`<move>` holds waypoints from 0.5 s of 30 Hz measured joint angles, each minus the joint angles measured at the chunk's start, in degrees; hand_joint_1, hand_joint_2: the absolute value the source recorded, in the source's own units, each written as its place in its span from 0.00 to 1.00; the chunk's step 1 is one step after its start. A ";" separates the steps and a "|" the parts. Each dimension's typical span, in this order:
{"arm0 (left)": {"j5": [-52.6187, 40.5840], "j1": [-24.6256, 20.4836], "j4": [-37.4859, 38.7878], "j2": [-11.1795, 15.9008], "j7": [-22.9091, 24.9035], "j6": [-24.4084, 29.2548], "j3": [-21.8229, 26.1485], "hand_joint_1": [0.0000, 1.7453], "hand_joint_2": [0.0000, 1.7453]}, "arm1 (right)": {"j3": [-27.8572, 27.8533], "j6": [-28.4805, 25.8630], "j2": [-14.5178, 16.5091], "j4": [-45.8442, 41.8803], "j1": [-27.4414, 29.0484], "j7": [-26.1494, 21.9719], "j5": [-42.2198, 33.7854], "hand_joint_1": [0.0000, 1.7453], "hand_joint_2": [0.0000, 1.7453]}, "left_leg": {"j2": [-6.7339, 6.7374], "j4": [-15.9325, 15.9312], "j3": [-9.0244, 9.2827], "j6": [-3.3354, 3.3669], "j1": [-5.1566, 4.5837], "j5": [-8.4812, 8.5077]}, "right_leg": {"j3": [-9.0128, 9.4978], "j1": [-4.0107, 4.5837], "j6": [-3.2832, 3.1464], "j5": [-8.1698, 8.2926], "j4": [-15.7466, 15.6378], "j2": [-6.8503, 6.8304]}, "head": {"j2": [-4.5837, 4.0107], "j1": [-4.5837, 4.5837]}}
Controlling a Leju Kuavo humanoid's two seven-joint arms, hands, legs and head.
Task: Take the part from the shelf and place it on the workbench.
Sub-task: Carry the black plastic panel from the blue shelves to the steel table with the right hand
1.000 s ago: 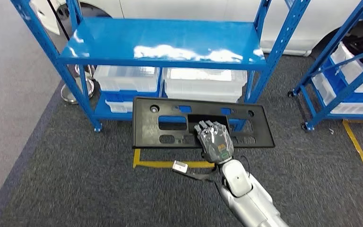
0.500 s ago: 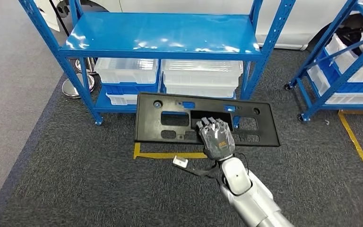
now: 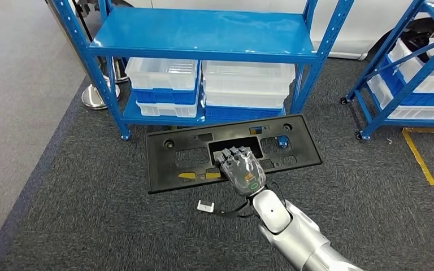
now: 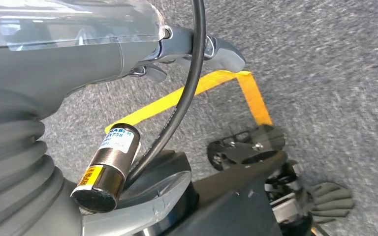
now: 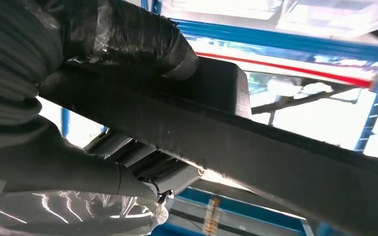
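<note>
The part (image 3: pixel 169 164) is a long black plastic panel with several cut-outs. It hangs level above the carpet in front of the blue shelf (image 3: pixel 203 36) in the head view, its left end nearer to me. My right hand (image 3: pixel 239 170) grips the panel's near edge at the middle, fingers over the top. Up close, the panel (image 5: pixel 285 157) runs as a dark bar with my right hand (image 5: pixel 103 98) clamped on it. My left hand (image 4: pixel 142 54) hangs over the carpet and holds nothing, its fingers stretched out.
White and blue bins (image 3: pixel 248 84) fill the shelf's lower level; its top level is bare. A second blue rack (image 3: pixel 407 73) stands at the right, with yellow floor tape (image 3: pixel 424 164) near it. A silver round stand base (image 3: pixel 93 97) sits left of the shelf.
The whole view has shifted, so the camera has moved. The panel has come away from the shelf towards me and tilted, its left end swinging nearer. My right hand keeps its grip.
</note>
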 joint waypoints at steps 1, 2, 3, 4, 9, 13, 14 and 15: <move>-0.10 -0.03 0.00 0.00 -0.05 0.00 0.01 0.00 1.00 | -0.10 0.06 0.01 0.08 0.15 -0.66 -0.08 0.93 1.00 | 0.09 -0.05 -0.67 0.60 0.01 0.63 | -0.90 -0.04 0.13 -2.67 2.50 0.06 | 0.00 0.00; -0.18 -0.04 0.00 0.01 -0.10 0.00 0.02 0.00 1.00 | -0.27 0.12 0.02 0.10 0.34 -1.28 -0.19 0.93 1.00 | 0.10 -0.06 -1.48 0.97 -0.09 1.22 | -1.86 0.01 0.22 -5.65 5.86 0.11 | 0.00 0.00; -0.20 -0.02 0.00 0.01 -0.15 0.00 0.04 0.00 1.00 | -0.54 0.20 0.04 0.11 0.57 -1.84 -0.38 0.93 1.00 | 0.12 -0.04 -2.24 1.14 -0.20 1.83 | -2.66 0.06 0.27 -7.77 9.52 0.14 | 0.00 -0.01; -0.22 0.02 0.00 0.01 -0.19 -0.01 0.06 0.00 1.00 | -0.91 0.31 0.08 0.13 0.84 -2.31 -0.65 0.93 1.00 | 0.14 -0.02 -3.01 1.19 -0.33 2.43 | -3.08 0.12 0.26 -8.69 12.67 0.17 | 0.00 0.00; -0.28 0.25 0.00 -0.05 -0.28 -0.07 0.13 0.00 1.00 | -3.25 0.67 0.76 0.05 1.76 -4.00 -1.63 0.93 1.00 | 0.53 0.11 -5.84 0.77 -1.01 4.97 | 7.01 0.97 -1.54 -5.28 3.83 -0.63 | 0.00 -0.04; -0.37 0.31 0.00 -0.08 -0.38 -0.13 0.17 0.00 1.00 | -4.65 0.67 1.47 -0.18 1.76 -4.37 -1.99 0.93 1.00 | 1.76 -0.04 -6.14 -0.59 -0.93 6.22 | 10.97 1.61 -2.51 -6.55 -3.51 -0.92 | 0.00 -0.06; -0.43 0.32 0.00 -0.07 -0.39 -0.15 0.20 0.00 1.00 | -4.91 0.67 1.53 -0.19 1.81 -4.46 -2.14 0.93 1.00 | 1.80 0.23 -6.32 -0.91 -0.85 5.92 | 10.81 1.49 -2.79 -6.00 -3.81 -0.55 | 0.00 -0.07; -0.52 0.34 0.00 -0.05 -0.40 -0.17 0.23 0.00 1.00 | -5.21 0.68 1.63 -0.20 1.85 -4.56 -2.28 0.93 1.00 | 1.62 1.33 -6.79 -1.18 -0.81 4.73 | 10.57 1.31 -3.15 -5.38 -4.11 -0.23 | 0.00 -0.08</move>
